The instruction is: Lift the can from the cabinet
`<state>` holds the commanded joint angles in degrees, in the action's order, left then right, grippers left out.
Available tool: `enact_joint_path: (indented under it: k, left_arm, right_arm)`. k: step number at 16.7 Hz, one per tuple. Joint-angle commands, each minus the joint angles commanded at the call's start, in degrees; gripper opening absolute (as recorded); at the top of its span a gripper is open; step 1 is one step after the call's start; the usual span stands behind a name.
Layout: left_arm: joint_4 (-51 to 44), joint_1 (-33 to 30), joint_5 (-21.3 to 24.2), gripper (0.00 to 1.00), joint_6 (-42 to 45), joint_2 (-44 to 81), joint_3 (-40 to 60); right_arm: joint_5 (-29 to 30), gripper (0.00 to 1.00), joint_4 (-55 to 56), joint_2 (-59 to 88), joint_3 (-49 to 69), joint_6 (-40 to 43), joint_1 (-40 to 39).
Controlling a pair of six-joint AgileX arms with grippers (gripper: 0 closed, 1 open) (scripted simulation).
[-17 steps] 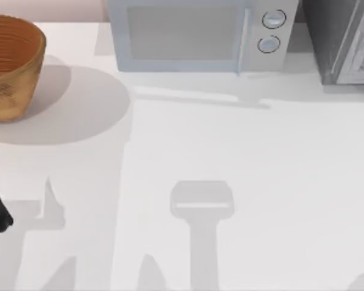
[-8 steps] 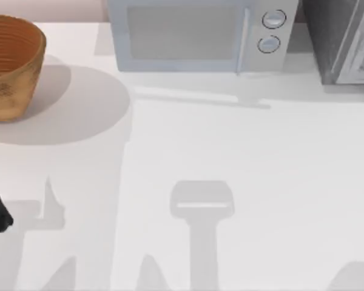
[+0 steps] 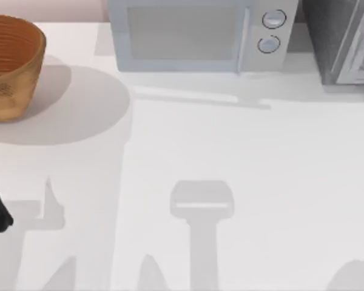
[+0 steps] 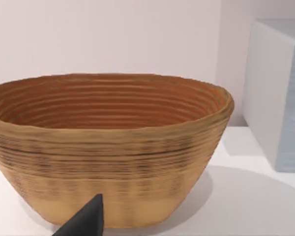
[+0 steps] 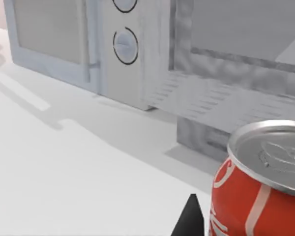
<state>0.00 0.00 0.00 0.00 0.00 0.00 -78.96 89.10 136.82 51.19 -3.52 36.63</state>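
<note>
red aluminium can (image 5: 258, 191) upright, right beside right gripper's dark fingertip (image 5: 191, 219), grey cabinet (image 5: 246, 73) behind; grip state unclear; left arm parked by woven basket (image 4: 108, 147)

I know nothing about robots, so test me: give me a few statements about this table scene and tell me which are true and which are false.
1. A woven basket sits at the table's left side. True.
2. The microwave has three knobs. False: it has two round knobs, one above the other.
3. The can in the right wrist view is red with a silver top. True.
4. The can is lying on its side. False: it stands upright, lid facing up.
5. The cabinet stands left of the microwave. False: it stands at the microwave's right, at the table's far right.
</note>
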Motion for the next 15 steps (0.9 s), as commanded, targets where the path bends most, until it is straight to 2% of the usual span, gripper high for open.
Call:
enact_joint_path:
  k: [9,15]
  left_arm:
    - [0.0,0.0,0.0,1.00,0.0,0.0,0.0]
    - [0.0,0.0,0.0,1.00,0.0,0.0,0.0]
  right_arm:
    - [0.0,0.98,0.0,0.0,0.0,0.0,0.0]
    - [0.0,1.00,0.0,0.0,0.0,0.0,0.0]
